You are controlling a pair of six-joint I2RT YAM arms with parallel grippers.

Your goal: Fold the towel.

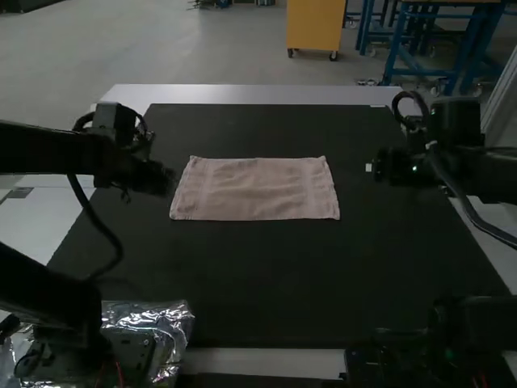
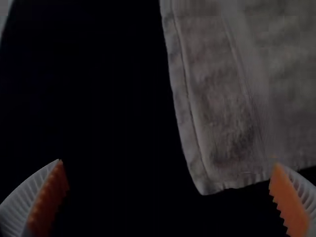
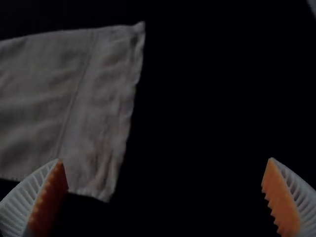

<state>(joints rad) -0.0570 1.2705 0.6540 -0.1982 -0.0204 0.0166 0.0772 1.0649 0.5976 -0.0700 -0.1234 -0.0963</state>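
Lying flat mid-frame, the towel (image 1: 254, 190) may skew; left pincer (image 2: 168, 163) and right pincer (image 3: 165, 160), both spread, could grip its edges unevenly.

High view: the left arm (image 1: 52, 152) extends inward from 9 o'clock, its left end effector (image 1: 170, 175) directed toward 3 o'clock. The right arm (image 1: 485, 174) extends from 3 o'clock, its right end effector (image 1: 373, 168) directed toward 9 o'clock. Wrist views: the left end effector (image 2: 168, 162) and the right end effector (image 3: 165, 159) each present white ribbed fingers (image 3: 24, 202) with orange pads (image 3: 279, 197), parted widely.
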